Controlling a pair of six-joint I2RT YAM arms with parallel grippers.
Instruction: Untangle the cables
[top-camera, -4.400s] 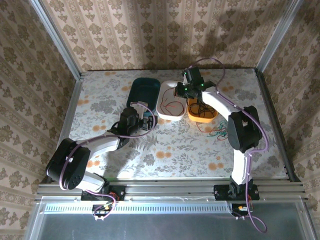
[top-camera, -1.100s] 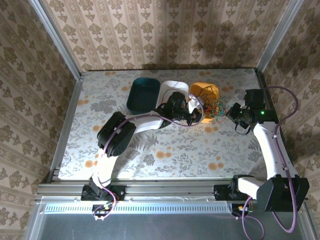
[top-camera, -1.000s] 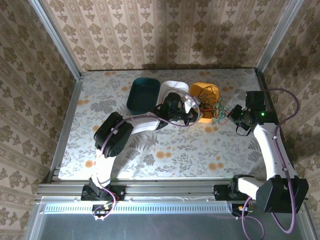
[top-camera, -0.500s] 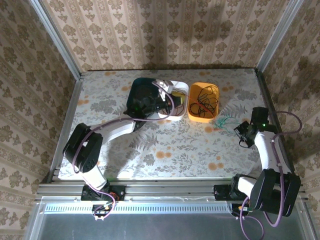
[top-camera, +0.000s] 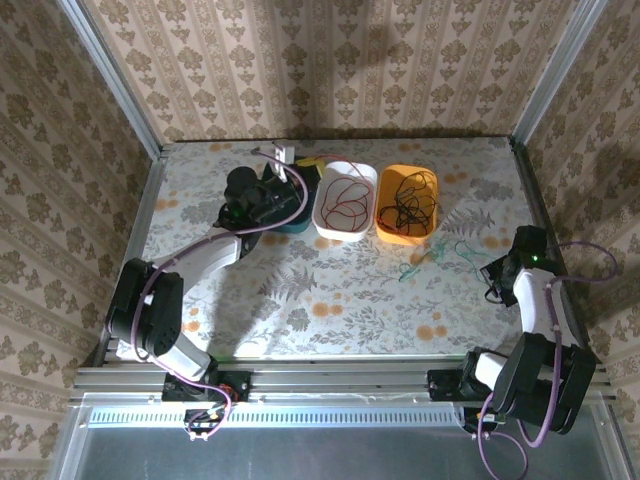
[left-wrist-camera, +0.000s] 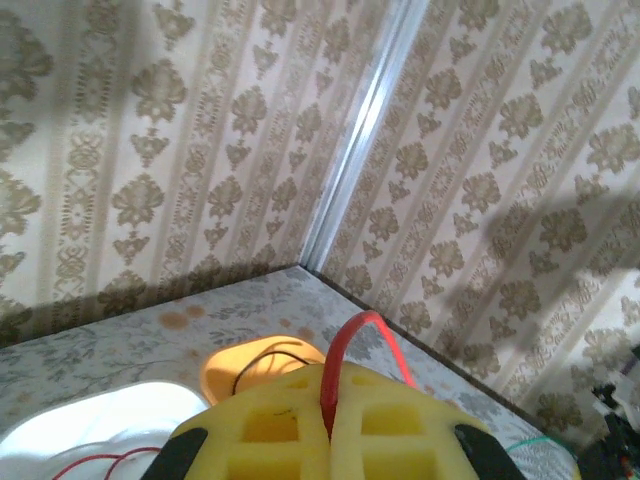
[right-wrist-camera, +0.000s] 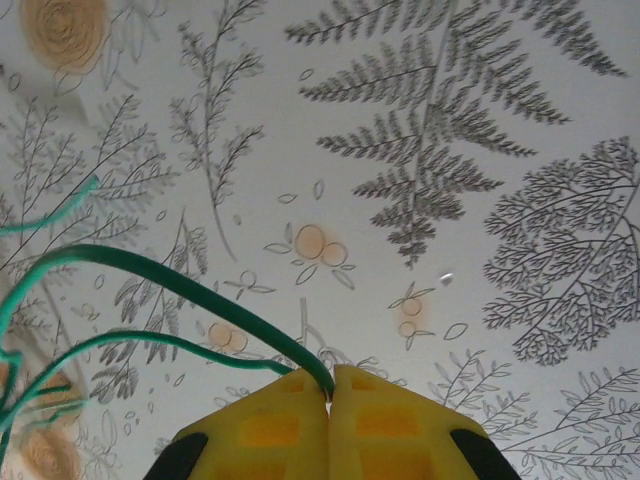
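- Two closed pinches: left gripper on red cable, running up from white bin; right gripper on green cable, lying near-right of orange bin.
- Risk: tip-only holds may slip; more pull could drag the red loop out.

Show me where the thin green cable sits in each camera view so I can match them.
Top external: the thin green cable lies on the floral table, right of the orange plastic bin, running to the right end effector.
Left wrist: a short green stretch at the lower right edge.
Right wrist: it curves from the left edge, pinched in the shut end effector.
Shared landmark: the floral table.
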